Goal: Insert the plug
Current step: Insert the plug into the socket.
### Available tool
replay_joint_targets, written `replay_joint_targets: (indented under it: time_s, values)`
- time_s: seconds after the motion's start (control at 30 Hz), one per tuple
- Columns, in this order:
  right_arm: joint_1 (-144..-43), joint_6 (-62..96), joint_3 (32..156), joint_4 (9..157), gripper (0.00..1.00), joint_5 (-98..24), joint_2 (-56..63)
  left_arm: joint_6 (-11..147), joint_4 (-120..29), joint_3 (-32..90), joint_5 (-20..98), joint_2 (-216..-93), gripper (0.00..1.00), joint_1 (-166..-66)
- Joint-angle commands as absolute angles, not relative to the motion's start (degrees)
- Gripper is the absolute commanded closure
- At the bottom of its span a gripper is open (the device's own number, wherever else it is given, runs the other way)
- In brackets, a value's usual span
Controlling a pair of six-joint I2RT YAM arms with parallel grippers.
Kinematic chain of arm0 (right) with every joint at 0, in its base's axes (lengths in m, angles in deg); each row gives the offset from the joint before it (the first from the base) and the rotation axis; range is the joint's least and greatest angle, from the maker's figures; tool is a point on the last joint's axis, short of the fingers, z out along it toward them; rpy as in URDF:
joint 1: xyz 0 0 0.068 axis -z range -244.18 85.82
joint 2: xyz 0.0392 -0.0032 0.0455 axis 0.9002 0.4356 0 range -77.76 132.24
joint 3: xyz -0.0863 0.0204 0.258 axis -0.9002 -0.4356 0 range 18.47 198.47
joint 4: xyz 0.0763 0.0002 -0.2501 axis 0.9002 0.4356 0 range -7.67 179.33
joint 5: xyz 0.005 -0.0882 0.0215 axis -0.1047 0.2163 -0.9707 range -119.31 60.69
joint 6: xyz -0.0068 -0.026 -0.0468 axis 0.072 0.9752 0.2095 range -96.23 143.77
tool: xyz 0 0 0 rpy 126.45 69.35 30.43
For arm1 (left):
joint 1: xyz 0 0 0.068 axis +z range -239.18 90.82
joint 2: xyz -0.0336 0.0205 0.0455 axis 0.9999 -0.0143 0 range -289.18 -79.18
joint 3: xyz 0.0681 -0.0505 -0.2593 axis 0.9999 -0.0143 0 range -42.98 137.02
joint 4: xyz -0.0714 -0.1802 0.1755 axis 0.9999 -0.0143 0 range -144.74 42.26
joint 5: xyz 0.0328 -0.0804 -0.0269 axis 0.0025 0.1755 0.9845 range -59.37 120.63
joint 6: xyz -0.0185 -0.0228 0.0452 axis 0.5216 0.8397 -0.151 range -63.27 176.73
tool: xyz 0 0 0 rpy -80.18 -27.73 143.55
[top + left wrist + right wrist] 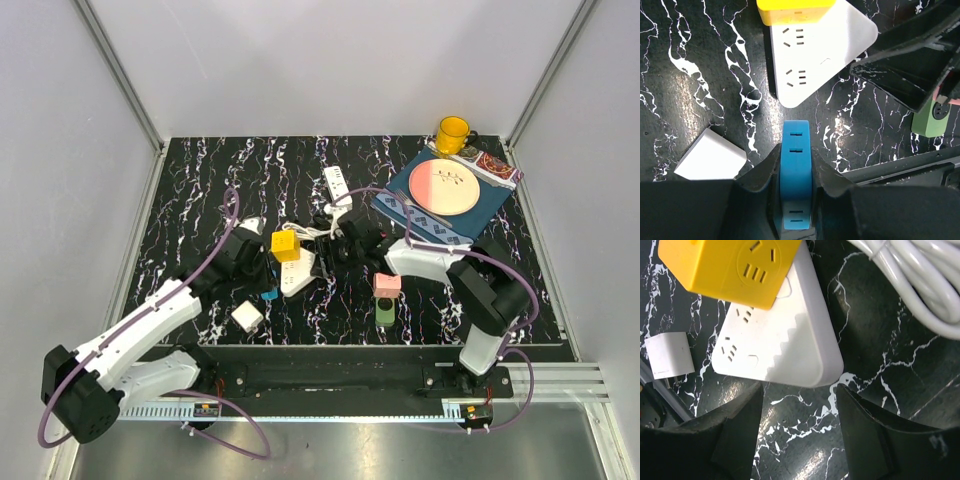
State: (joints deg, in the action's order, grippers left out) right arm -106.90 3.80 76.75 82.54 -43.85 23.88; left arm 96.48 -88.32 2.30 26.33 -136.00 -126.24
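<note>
A blue plug adapter (796, 135) sits clamped between the fingers of my left gripper (796, 162), just short of the near end of the white power strip (815, 55). A yellow cube adapter (795, 6) is seated on the strip's far sockets. Seen from the top, my left gripper (262, 278) is at the strip's (297, 272) left side, with the blue plug (270, 295) showing below it. My right gripper (799, 425) is open and empty, with its fingers apart just off the strip's (790, 350) end, beside the yellow cube (730, 267).
A white cube adapter (246, 316) lies near the front. Pink (387, 283) and green (385, 312) adapters lie front centre. A second power strip (336, 182) and white cable (920, 280) lie behind. A yellow mug (452, 133) and a plate (447, 187) on a blue mat stand at the back right.
</note>
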Motion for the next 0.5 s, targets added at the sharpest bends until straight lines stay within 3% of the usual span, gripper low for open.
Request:
replay_joint_targets:
  time_s: [0.0, 0.47]
  values:
    - [-106.9, -2.5, 73.4, 76.2, 0.35, -42.1, 18.6, 94.0, -86.2, 5.3, 24.9, -137.8, 1.00, -126.0]
    - [-101.9, -13.7, 71.5, 68.5, 0.33, -47.1, 21.2, 91.6, -84.7, 9.8, 25.5, -149.0, 1.00, -125.9]
